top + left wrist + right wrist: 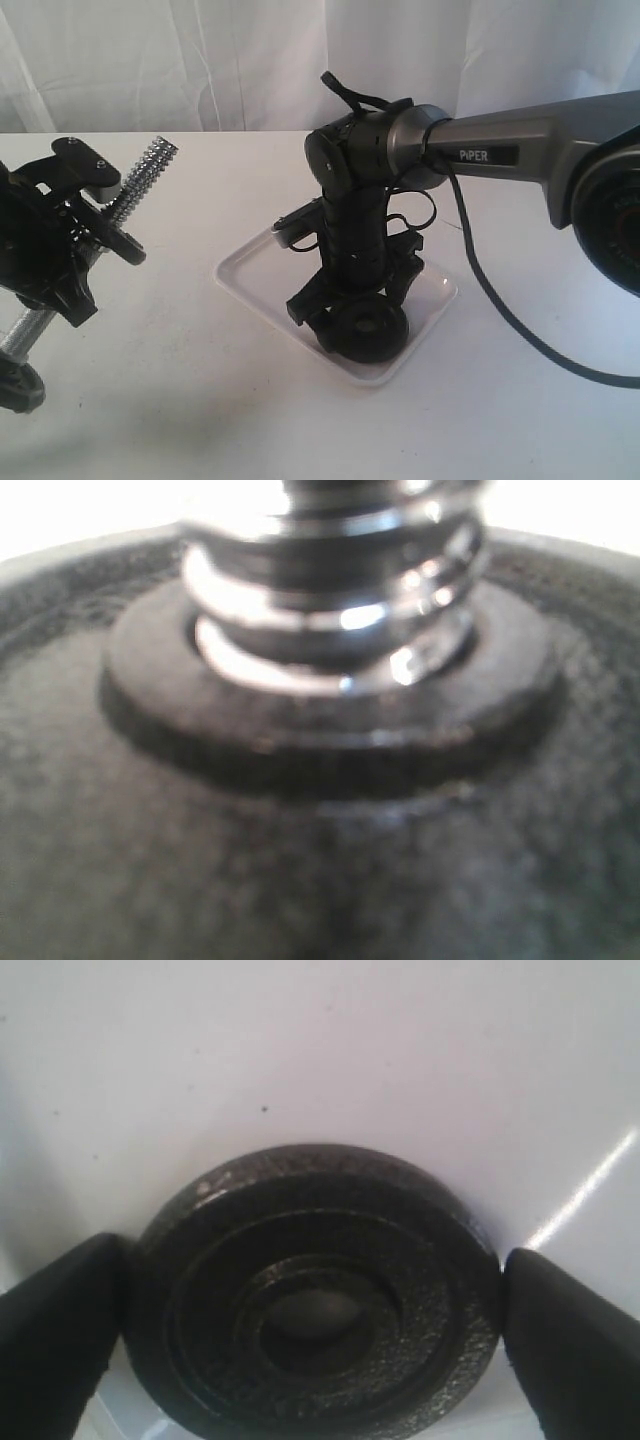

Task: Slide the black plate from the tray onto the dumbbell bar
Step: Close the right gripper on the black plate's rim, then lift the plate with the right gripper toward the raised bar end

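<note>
Spread wide at the right gripper [315, 1300], fingers on opposite sides of the black plate [400, 1260], closed on its rim. Lying flat toward the 5 o'clock corner of the tray [252, 272]. Off at 9 o'clock, clamped in the left gripper [75, 225]: the dumbbell bar [150, 165], 1 threaded end aimed at 1 o'clock. Grasping step. Next: lift, line hole with thread.

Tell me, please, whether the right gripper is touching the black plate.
Yes: the right wrist view shows the right gripper flanking the black plate closely, no plain gap.
</note>
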Robot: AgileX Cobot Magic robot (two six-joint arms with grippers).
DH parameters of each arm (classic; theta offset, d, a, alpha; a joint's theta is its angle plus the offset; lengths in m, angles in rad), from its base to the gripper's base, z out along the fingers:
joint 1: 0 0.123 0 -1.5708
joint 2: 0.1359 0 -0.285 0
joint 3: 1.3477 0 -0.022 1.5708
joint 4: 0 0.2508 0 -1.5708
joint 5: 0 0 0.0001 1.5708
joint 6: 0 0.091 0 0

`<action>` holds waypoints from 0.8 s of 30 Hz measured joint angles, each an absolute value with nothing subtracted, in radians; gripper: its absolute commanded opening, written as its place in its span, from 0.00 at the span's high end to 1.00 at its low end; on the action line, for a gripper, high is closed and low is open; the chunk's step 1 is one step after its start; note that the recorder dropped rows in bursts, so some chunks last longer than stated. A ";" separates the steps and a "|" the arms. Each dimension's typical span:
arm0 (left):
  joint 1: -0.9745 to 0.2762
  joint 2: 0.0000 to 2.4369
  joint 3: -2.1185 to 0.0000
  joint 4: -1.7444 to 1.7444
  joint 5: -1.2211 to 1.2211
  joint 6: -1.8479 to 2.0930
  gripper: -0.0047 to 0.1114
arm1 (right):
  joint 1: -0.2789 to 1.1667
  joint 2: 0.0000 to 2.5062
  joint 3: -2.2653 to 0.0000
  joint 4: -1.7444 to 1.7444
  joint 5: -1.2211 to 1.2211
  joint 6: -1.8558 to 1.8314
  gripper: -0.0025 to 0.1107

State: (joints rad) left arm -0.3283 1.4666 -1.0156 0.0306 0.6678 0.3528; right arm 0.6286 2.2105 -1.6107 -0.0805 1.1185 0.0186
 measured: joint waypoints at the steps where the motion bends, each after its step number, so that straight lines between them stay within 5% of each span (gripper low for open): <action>1: -0.328 1.467 -1.016 0.031 0.668 0.353 0.96 | 0.629 2.211 -1.611 -0.080 1.119 0.019 0.54; 5: -0.328 1.467 -1.016 0.031 0.662 0.353 0.96 | 0.629 2.211 -1.611 -0.080 1.119 0.025 0.96; 24: -0.328 1.467 -1.016 0.031 0.656 0.381 0.96 | 0.580 2.162 -1.637 0.118 1.134 -0.050 0.98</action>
State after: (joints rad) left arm -0.3283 1.4666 -1.0156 0.0306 0.6562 0.3805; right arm 0.5798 2.1617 -1.6373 0.1178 1.1342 -0.0499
